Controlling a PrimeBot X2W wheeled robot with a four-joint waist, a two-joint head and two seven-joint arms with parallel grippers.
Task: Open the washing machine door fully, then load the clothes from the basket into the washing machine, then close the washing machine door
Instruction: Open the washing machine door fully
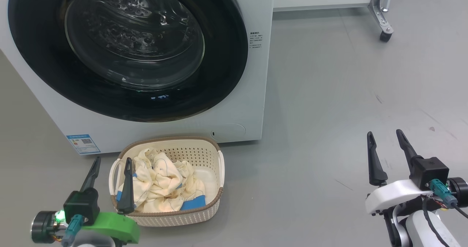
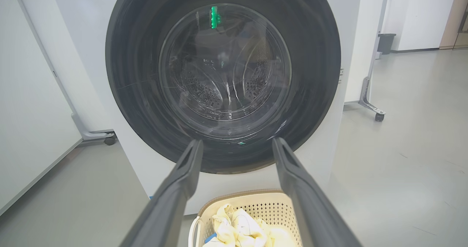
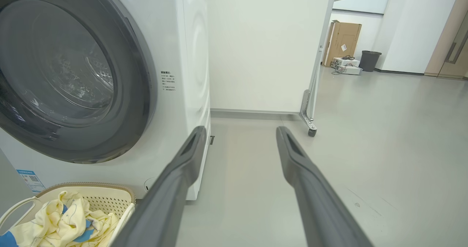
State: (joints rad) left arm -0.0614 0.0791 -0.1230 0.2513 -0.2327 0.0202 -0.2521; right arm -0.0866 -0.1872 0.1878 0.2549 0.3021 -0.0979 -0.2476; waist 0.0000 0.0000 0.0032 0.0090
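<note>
The white washing machine point(image 1: 252, 75) stands ahead with its round black-rimmed door point(image 1: 128, 45) shut; the steel drum shows through the glass. On the floor right in front of it sits the cream basket point(image 1: 210, 155), holding crumpled cream-yellow clothes point(image 1: 161, 183) with blue patches. My left gripper point(image 1: 112, 162) hangs open over the basket's left end, empty, its fingers aimed at the door point(image 2: 223, 75) in the left wrist view. Off to the right, my right gripper point(image 1: 384, 133) is open and empty above bare floor, well away from the machine point(image 3: 190, 56) and the basket point(image 3: 124, 194).
Grey floor point(image 1: 329, 111) stretches to the right of the machine. A white wheeled partition point(image 3: 263, 45) stands behind it, with a caster point(image 1: 384, 34) at the far right. A cardboard box point(image 3: 342, 42) and a dark bin point(image 3: 369, 60) stand far back.
</note>
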